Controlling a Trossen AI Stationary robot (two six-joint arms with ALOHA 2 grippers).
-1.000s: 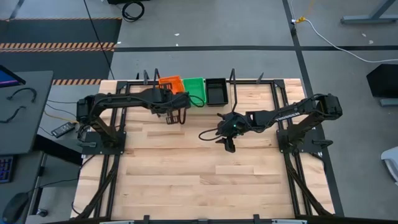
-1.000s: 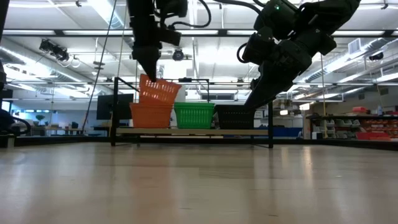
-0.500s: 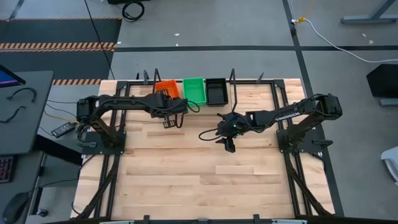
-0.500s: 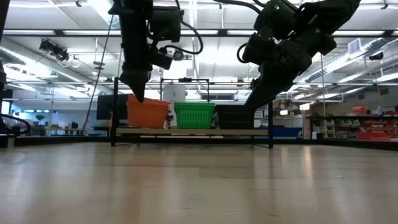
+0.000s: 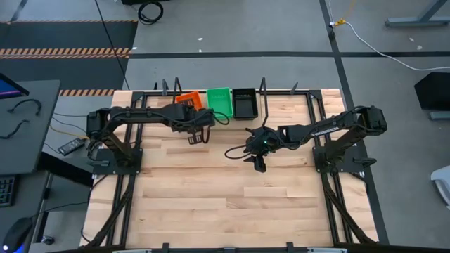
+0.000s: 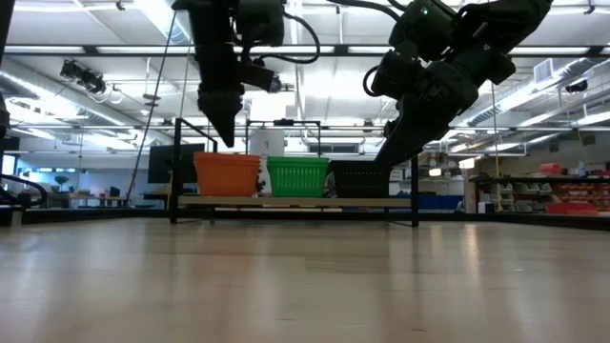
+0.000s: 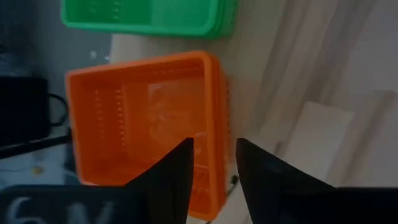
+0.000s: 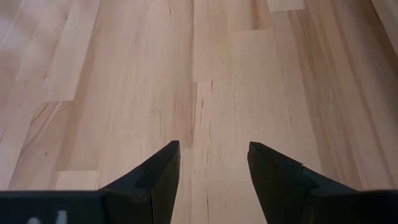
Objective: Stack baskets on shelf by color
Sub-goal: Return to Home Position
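Just above the orange baskets, left tool is narrowly parted, empty; right tool hangs wide.

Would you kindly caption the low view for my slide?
Shelf holding orange basket, green basket and black basket in a row; left gripper open, hanging near the orange, right gripper open mid-table.

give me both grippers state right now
left gripper: open, empty, near the orange basket
right gripper: open, empty, over the table
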